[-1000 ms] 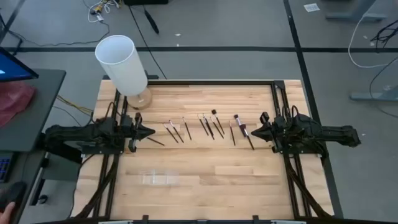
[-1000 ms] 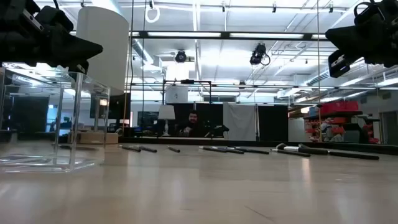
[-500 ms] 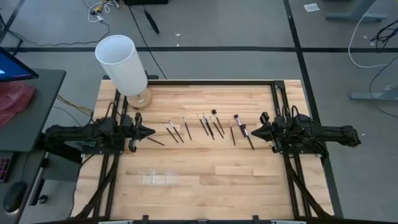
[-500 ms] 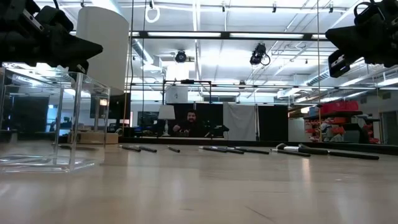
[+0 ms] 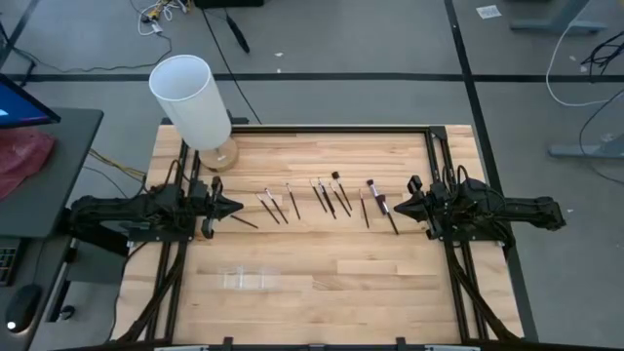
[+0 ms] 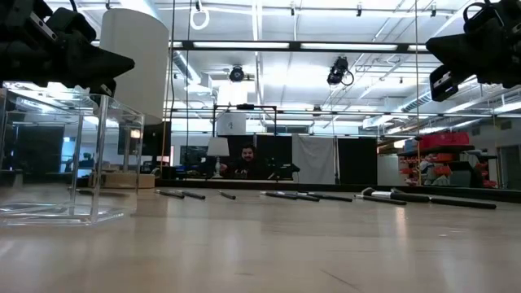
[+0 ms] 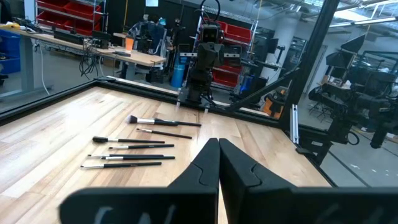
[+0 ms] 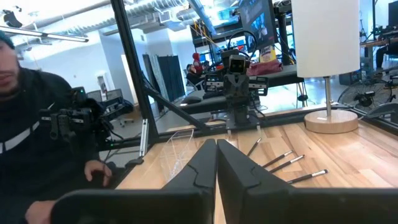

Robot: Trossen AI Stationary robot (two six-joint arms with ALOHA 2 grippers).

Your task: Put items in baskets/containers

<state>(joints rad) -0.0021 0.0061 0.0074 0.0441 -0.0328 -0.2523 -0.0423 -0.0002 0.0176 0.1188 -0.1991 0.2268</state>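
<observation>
Currently both arms sit idle at opposite ends of the bench: left gripper (image 5: 234, 207) by the left edge, fingers pressed together, holding nothing; right gripper (image 5: 398, 206) by the right edge, fingers likewise closed and empty. Brushes (image 5: 329, 198) lie in a loose row across the middle of the bench (image 5: 322, 263), between the two grippers, none touched; one stray brush (image 5: 244, 222) lies just beside the left gripper's tip. Clear tray (image 5: 249, 279) sits nearer the front edge, left of centre, well apart from the row; contents can't be told from the high view, and in the low view its clear walls (image 6: 81, 155) look empty. White cylinder lamp (image 5: 193, 100) on a round wooden base stands at the back-left corner. A person in dark clothing (image 8: 37, 137) shows beyond the bench in the right wrist view
</observation>
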